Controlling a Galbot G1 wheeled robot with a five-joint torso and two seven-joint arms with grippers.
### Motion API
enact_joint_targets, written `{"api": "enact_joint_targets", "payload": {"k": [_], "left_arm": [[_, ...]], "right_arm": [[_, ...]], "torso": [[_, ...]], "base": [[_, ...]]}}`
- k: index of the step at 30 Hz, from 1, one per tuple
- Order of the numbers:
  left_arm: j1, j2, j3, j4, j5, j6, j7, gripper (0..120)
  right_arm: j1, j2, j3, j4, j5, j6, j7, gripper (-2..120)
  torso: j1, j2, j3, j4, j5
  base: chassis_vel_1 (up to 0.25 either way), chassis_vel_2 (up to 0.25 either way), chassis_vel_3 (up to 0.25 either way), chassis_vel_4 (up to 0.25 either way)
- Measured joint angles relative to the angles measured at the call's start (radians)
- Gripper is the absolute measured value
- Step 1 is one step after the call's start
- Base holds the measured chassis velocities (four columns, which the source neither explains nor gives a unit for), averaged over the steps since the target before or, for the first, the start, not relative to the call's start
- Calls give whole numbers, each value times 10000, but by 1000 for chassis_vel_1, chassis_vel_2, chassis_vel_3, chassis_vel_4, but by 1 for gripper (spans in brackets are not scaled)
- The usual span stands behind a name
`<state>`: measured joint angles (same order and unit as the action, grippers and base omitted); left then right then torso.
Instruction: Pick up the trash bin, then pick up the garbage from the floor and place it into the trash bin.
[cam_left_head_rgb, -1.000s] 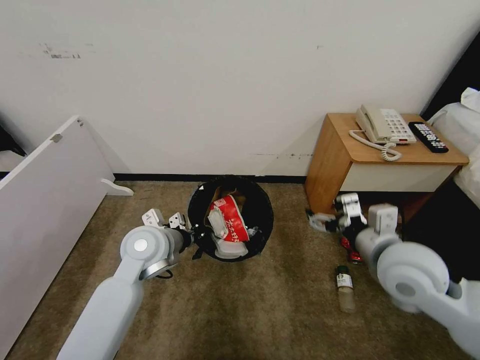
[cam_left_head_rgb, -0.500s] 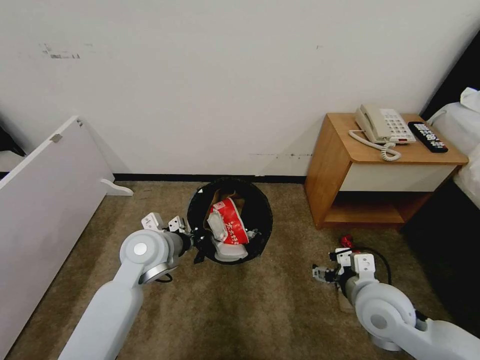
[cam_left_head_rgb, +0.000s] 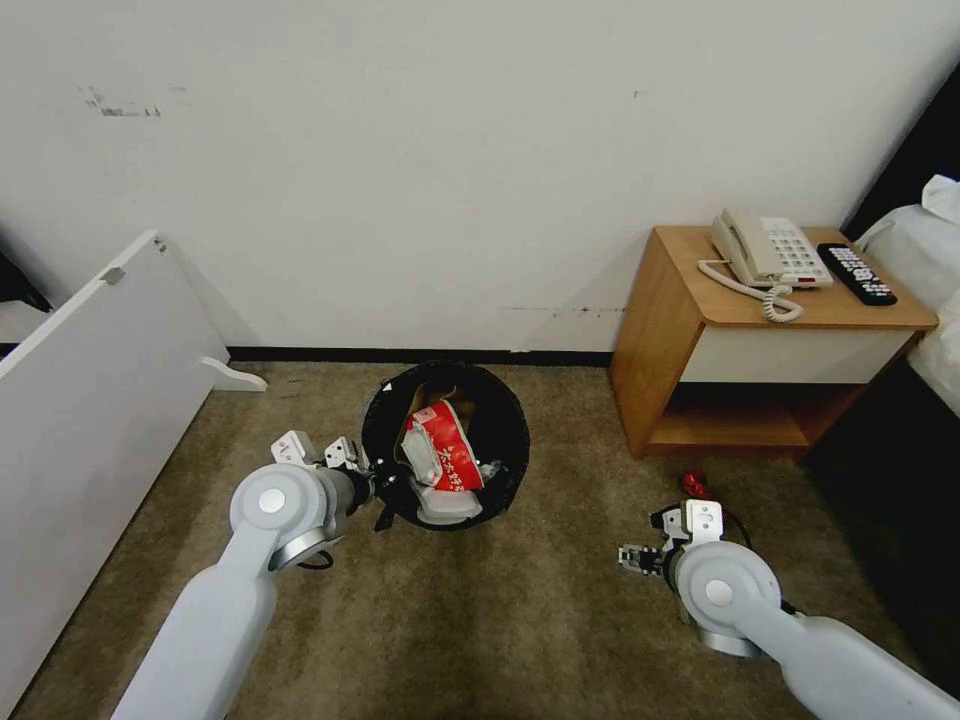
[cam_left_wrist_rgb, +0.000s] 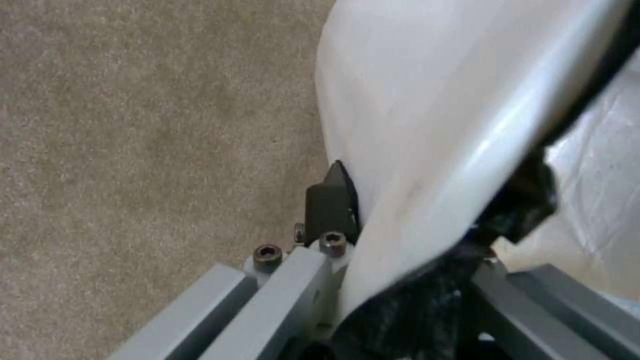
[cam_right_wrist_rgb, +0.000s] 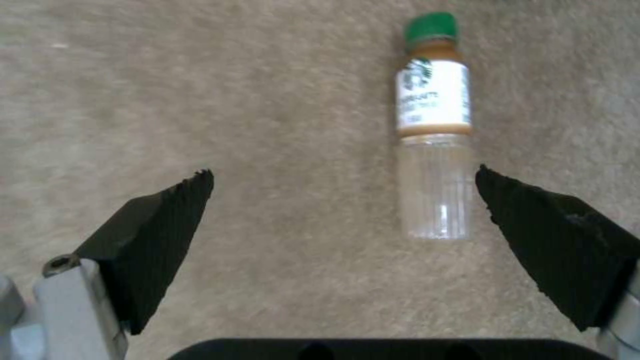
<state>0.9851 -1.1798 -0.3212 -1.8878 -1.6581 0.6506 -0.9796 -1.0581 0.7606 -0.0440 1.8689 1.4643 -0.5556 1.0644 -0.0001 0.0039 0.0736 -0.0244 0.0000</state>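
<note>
The bin (cam_left_head_rgb: 445, 445) is held off the carpet (cam_left_head_rgb: 480, 630) by its near rim, tilted so its black-lined mouth faces the head camera, in front of the wall and to the left of the nightstand (cam_left_head_rgb: 760, 340). The left end effector (cam_left_head_rgb: 385, 490) is clamped on that rim; the left wrist view shows the white wall (cam_left_wrist_rgb: 427, 115) pinched between its fingers, with black liner (cam_left_wrist_rgb: 427, 310) bunched at the grip. Inside lie a red-white packet (cam_left_head_rgb: 440, 455), white paper and a brown bag.

Two pieces of garbage are on the floor. A bottle (cam_right_wrist_rgb: 433, 125) with a green cap lies on its side on the carpet; the right end effector (cam_right_wrist_rgb: 343, 200) hangs over it with its fingers (cam_right_wrist_rgb: 153, 235) spread wide, the bottle off-centre and close to one finger. A red can (cam_left_head_rgb: 697, 485) lies near the nightstand, just beyond the right arm.

So the bin pickup looks done and the floor collection is under way, with the bottle as the target. The next move likely calls for centring the bottle between the fingers, lowering to the carpet and closing across its body.
</note>
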Motion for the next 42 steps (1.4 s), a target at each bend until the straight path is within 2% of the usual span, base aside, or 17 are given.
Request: {"api": "enact_joint_targets", "payload": {"k": [14,25,34,42], "left_arm": [[-28,-72,27,131,144,-2,78,0],[4,-69,-59,130,293,-26,127,0],[77,-53,-162,174,381,-36,187,0],[78,-55,-153,198,459,-56,204,0]], "right_arm": [[-470,450,452,-1577,-1583,118,-1254,100],[641,1703,102,-4140,-2845,162,-2470,100],[979,2161,56,-5149,-3475,245,-3066,100],[966,2258,147,-5536,-3903,398,-3401,100]], "torso": [[0,0,0,-3,0],[0,0,0,0,0],[0,1,0,0,-1],[0,1,0,-1,-1]], "base": [[0,0,0,0],[0,0,0,0],[0,0,0,0],[0,0,0,0]]}}
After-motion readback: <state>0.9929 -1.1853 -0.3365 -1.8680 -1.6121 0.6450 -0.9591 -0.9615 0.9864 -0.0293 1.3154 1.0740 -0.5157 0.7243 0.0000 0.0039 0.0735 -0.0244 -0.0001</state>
